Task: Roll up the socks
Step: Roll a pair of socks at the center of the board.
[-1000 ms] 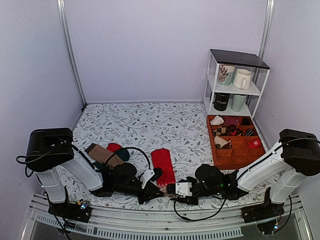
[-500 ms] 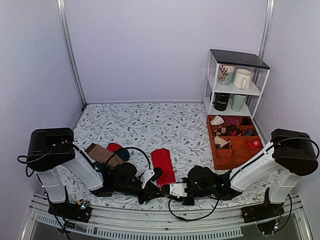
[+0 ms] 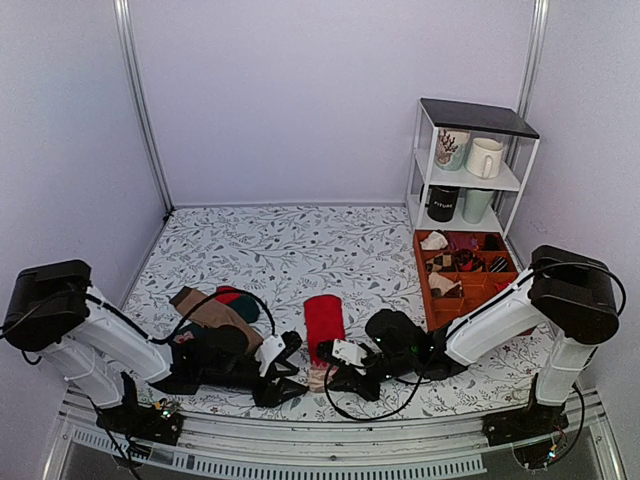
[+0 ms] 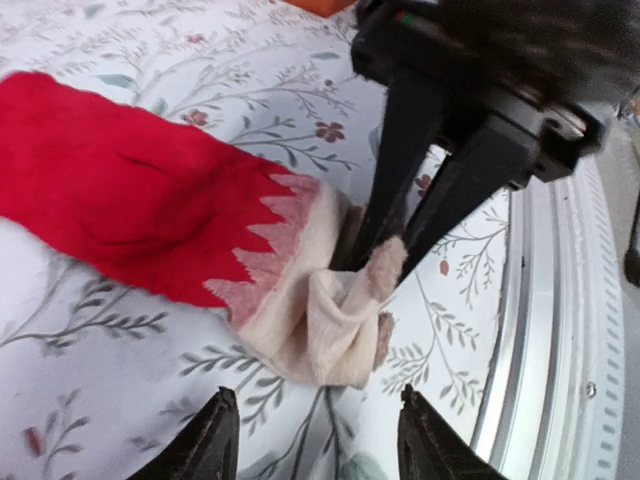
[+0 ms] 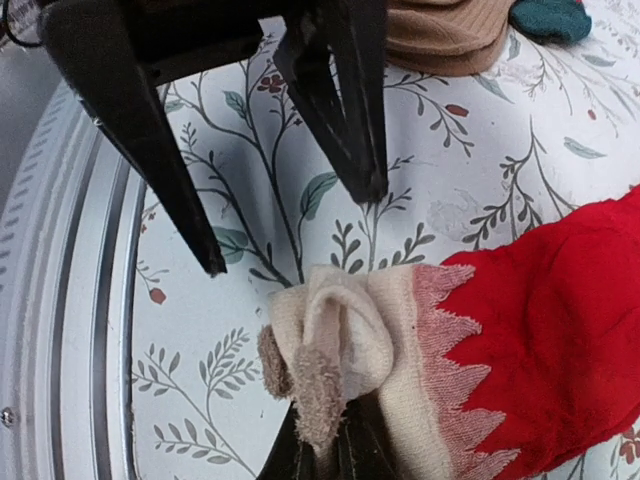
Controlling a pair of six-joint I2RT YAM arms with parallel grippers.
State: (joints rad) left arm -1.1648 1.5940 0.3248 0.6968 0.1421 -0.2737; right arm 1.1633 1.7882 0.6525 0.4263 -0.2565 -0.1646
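- Right, the floral-printed worktop (image 3: pixel 300 250) ends in a metal rail on my side, and the work sits close to it. A tug toward me could drag cloth over that lip.
- The white wire shelf rack (image 3: pixel 470 165) with its mugs stands at the far right, well apart from the action. I judge it no obstacle.
- The orange-red compartment tray (image 3: pixel 419 265) lies in front of the rack, beside the right arm. A wide elbow swing could nudge it.
- The bright red knit socks (image 3: pixel 323 318) lie flat near the middle of the near side, red part reaching away and pale beige end (image 4: pixel 310 320) toward me. No roll has formed yet; only that end is bunched up.
- The right end effector (image 5: pixel 330 445) is clamped on a small pinch of the beige end. I worry the pinch is thin: it may slip out when turned, or catch one sock only and leave its mate flat.
- The left end effector (image 4: pixel 315 400) has its fingers apart, holding nothing, just beside the same end and facing the other tool. They sit so close that the fingers could clash.
- The tan-brown ribbed sock (image 3: pixel 212 312) and dark green sock (image 3: pixel 247 308) lie left of the red pair, near the left arm, which could sweep them along.
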